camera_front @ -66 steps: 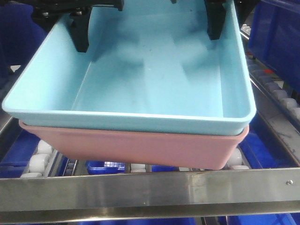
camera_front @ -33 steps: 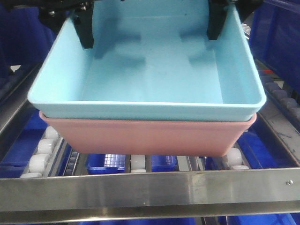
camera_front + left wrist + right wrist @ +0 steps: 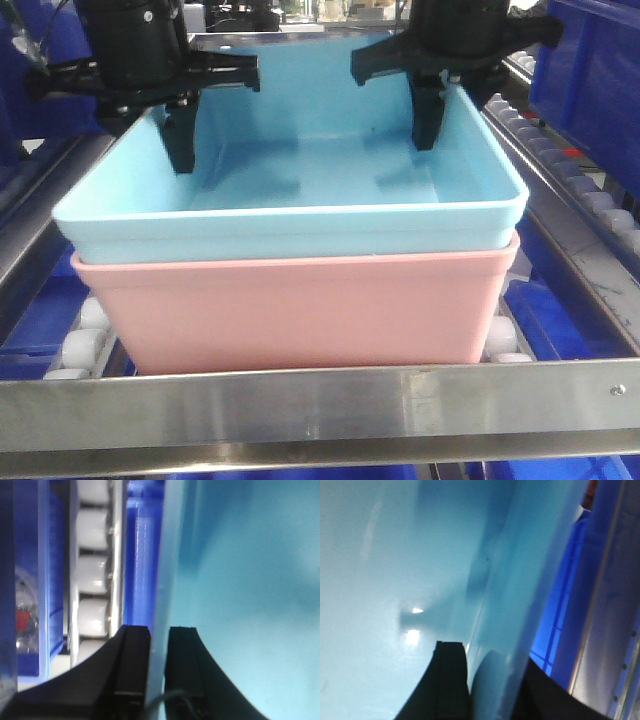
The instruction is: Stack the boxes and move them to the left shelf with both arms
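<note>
Light blue box (image 3: 300, 215) sits nested in the pink box (image 3: 295, 310), the stack lying on the roller lanes of the left shelf (image 3: 320, 400), just behind its front steel rail, long axis running across the lane. Left tool (image 3: 157, 672) pinches the blue box's left side wall, right tool (image 3: 487, 680) its right side wall; each has one jaw inside the wall and one outside, narrow. Both arms are equally near, so release means lifting straight up. Compared with a second ago, the stack has levelled and dropped toward the rollers; full contact with them is probable but hidden.
</note>
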Available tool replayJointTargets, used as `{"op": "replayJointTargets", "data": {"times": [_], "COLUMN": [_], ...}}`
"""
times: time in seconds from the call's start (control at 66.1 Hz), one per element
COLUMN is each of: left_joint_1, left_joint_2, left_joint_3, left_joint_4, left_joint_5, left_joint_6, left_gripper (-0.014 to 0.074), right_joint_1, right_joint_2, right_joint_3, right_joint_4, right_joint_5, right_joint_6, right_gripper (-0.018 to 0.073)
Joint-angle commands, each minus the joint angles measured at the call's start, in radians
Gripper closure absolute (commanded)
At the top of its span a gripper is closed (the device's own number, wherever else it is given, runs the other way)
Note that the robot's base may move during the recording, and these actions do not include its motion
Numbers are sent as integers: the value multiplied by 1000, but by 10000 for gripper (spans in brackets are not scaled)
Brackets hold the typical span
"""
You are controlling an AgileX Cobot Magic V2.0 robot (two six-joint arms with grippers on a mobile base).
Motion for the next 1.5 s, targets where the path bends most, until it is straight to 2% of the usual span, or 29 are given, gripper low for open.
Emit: {"op": "replayJointTargets", "data": {"times": [0.0,0.091,0.151,0.318,0.378,0.438,0.544,0.816,1.194,1.3,1.376,1.482], "left_joint_1": [-6,-4,-4,-4,-4,-4,-4,-4,-4,-19,-46,-108], "left_joint_2": [-54,-54,-54,-54,-54,-54,-54,-59,-156,-180,-199,-217], "left_joint_3": [-48,-48,-48,-48,-48,-55,-87,-203,-214,-214,-214,-214], "left_joint_4": [-61,-66,-76,-90,-92,-92,-92,-92,-65,-37,7,78], "left_joint_5": [-134,-127,-127,-127,-120,-105,-59,69,167,209,236,258], "left_joint_6": [-10,3,22,44,44,44,48,102,158,178,183,183], "left_gripper": [594,586,541,291,189,103,17,22,38,115,214,409], "right_joint_1": [30,30,30,29,29,29,29,29,29,29,29,29], "right_joint_2": [-62,-62,-62,-64,-64,-65,-73,-126,-230,-256,-275,-300], "right_joint_3": [-36,-36,-36,-37,-37,-37,-37,-37,-37,-37,-34,-34], "right_joint_4": [95,95,95,94,94,94,93,49,22,22,22,19], "right_joint_5": [-66,-59,-54,-42,-36,-32,-28,-1,35,53,59,68], "right_joint_6": [-35,-35,-35,-35,-35,-35,-35,-35,-35,-35,-35,-35], "right_gripper": [498,439,333,44,-6,-14,-12,-12,8,136,286,501]}}
